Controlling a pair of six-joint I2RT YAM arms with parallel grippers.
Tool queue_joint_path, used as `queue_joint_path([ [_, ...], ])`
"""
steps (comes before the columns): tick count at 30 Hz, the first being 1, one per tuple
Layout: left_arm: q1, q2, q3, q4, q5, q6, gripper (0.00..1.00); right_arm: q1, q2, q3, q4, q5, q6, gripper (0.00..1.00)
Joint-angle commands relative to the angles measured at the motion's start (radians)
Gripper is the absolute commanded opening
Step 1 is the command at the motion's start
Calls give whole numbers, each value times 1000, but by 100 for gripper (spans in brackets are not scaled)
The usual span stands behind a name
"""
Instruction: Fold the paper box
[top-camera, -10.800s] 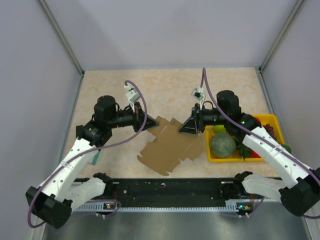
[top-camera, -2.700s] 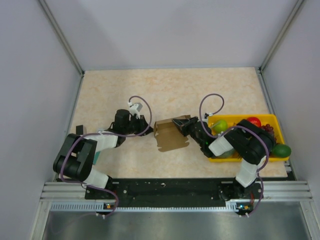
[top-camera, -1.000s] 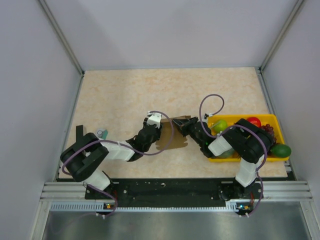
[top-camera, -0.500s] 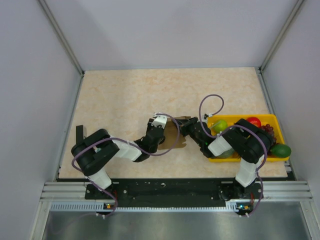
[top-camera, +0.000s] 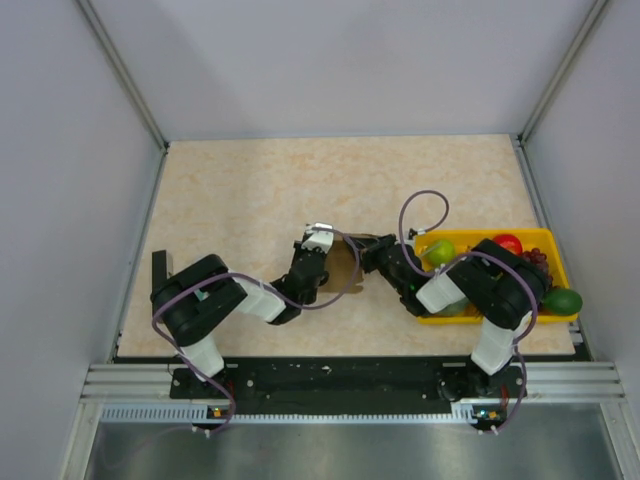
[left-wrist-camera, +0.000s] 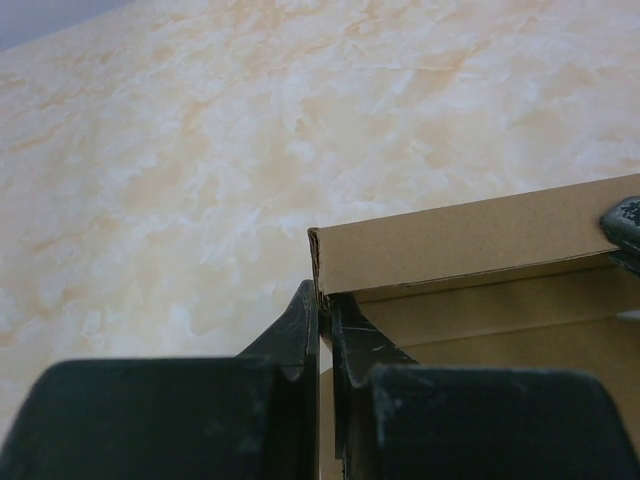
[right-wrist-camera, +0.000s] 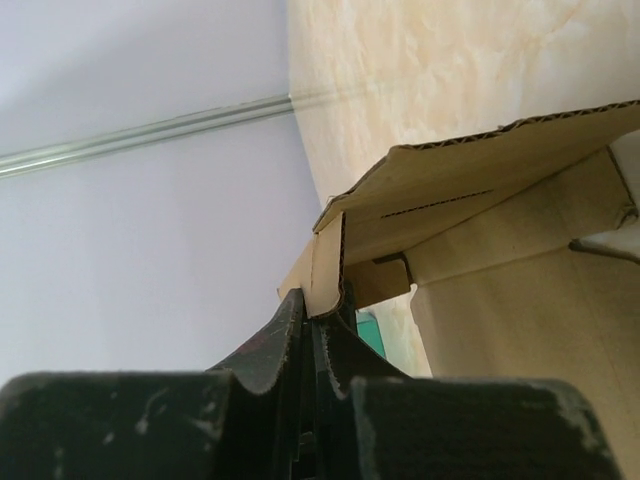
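The paper box (top-camera: 343, 263) is plain brown cardboard, partly folded, standing on the table between my two arms. My left gripper (top-camera: 316, 250) is shut on its left wall; in the left wrist view the fingertips (left-wrist-camera: 325, 300) pinch the cardboard edge (left-wrist-camera: 460, 235). My right gripper (top-camera: 371, 252) is shut on a flap at the box's right side; in the right wrist view the flap (right-wrist-camera: 325, 265) sits clamped between the fingers (right-wrist-camera: 318, 318), with the box panels (right-wrist-camera: 500, 170) beyond.
A yellow tray (top-camera: 545, 240) with fruit stands at the right, under the right arm. A black strip (top-camera: 159, 272) lies at the left edge. A bit of teal packet (right-wrist-camera: 370, 333) shows behind the right fingers.
My left arm has swung from the left over to the box and closed on its left wall. The box stands more upright and narrower. The right gripper has closed on its flap.
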Motion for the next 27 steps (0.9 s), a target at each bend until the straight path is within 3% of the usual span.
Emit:
queue_joint_path([
  [1, -5, 14, -39, 221, 15, 98, 0, 30, -42, 8, -130, -10, -12, 7],
  [2, -5, 11, -46, 232, 22, 92, 0, 28, -54, 7, -141, -10, -16, 10],
  [6, -5, -7, -72, 232, 77, 56, 0, 27, -178, -3, -221, -53, -65, 42],
  [9, -5, -38, -87, 187, 115, 25, 0, 11, -319, -6, -432, -124, -203, 57],
  [10, -5, -55, -90, 157, 124, 17, 0, 11, -429, 9, -607, -133, -250, 61],
  [13, -2, -84, -108, 147, 144, 3, 0, 13, -653, 84, -916, -132, -490, 76],
  [14, 0, -93, -113, 144, 152, 2, 0, 7, -695, 100, -1086, -136, -593, 78],
  [17, -1, -139, -142, 156, 201, -6, 0, -41, -846, 158, -1326, -180, -802, 77],
  [20, 3, -194, -180, 169, 280, 0, 0, -110, -879, 279, -1478, -302, -1023, 77],
  [23, 17, -243, -228, 192, 333, -10, 0, -153, -805, 451, -1621, -397, -1233, 78],
  [27, 32, -213, -247, 282, 455, 32, 0, -179, -552, 604, -1623, -637, -1406, 79],
])
